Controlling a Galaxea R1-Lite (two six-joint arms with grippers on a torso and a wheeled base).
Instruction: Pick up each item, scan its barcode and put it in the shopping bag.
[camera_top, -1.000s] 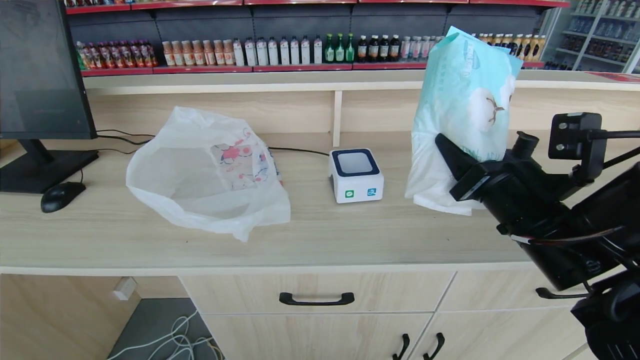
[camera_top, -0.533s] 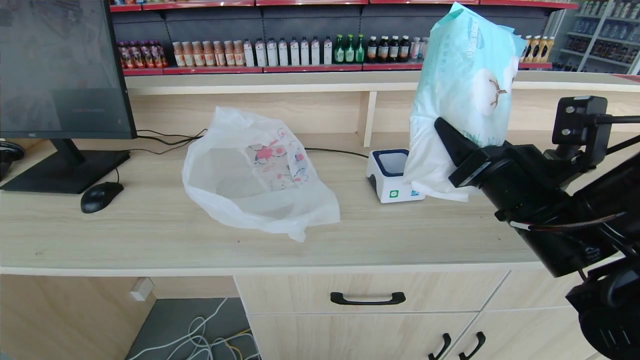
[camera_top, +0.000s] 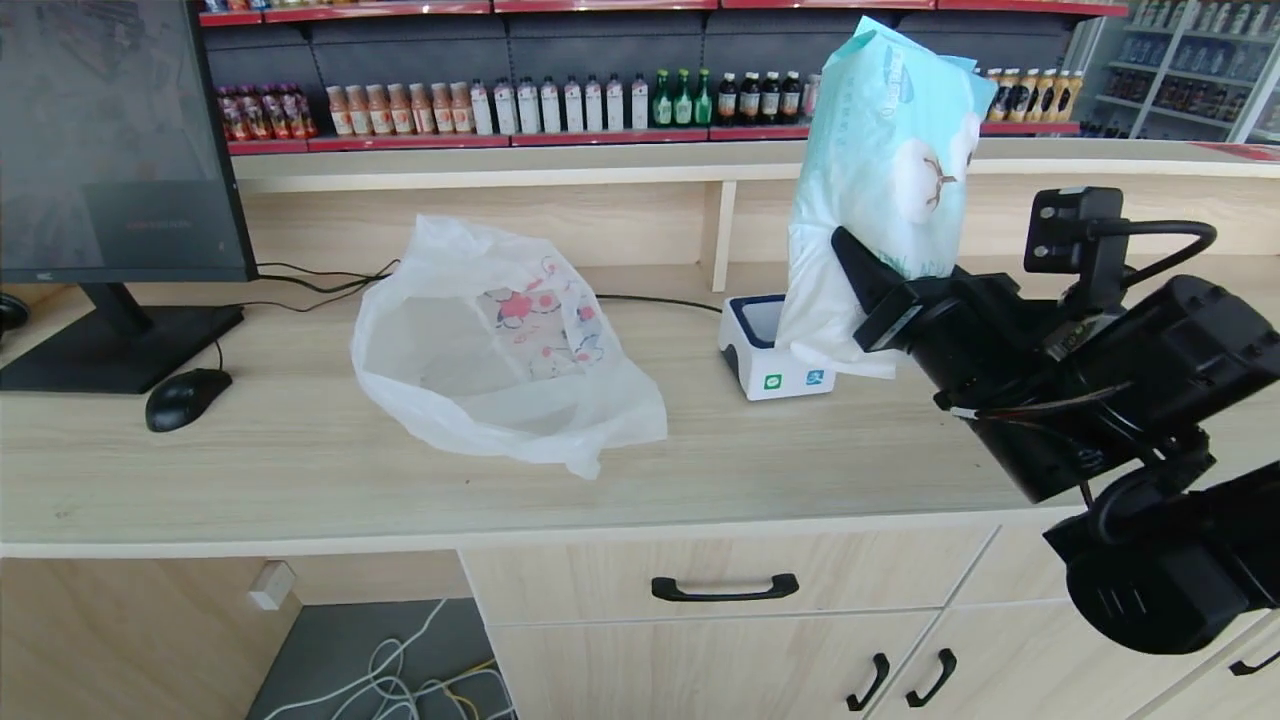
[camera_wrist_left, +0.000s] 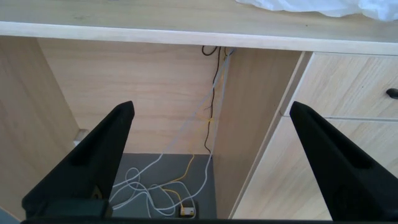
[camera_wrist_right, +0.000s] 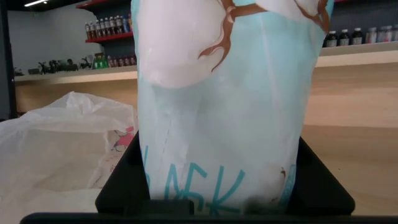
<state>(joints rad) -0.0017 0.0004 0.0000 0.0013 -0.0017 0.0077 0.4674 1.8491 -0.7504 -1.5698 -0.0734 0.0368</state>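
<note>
My right gripper (camera_top: 880, 290) is shut on a tall light-blue and white soft pack (camera_top: 880, 170) with a cotton-boll picture, held upright above the counter. The pack's lower end hangs over the right side of the small white scanner box (camera_top: 760, 360), hiding part of its dark-framed top. In the right wrist view the pack (camera_wrist_right: 224, 106) sits between the two black fingers (camera_wrist_right: 124, 180). The white plastic shopping bag (camera_top: 500, 350) lies open on the counter, left of the scanner. My left gripper (camera_wrist_left: 211, 162) is open, below the counter edge, facing the space under it.
A monitor (camera_top: 110, 150) on a stand and a black mouse (camera_top: 185, 398) sit at the counter's left. Cables run behind the bag. A raised ledge and drink shelves stand behind. Drawers with black handles (camera_top: 722, 588) are below; loose wires (camera_wrist_left: 180, 186) lie on the floor.
The head camera has shifted, so the whole scene slid sideways. The right gripper carried the pack left, from beside the scanner to over its right side.
</note>
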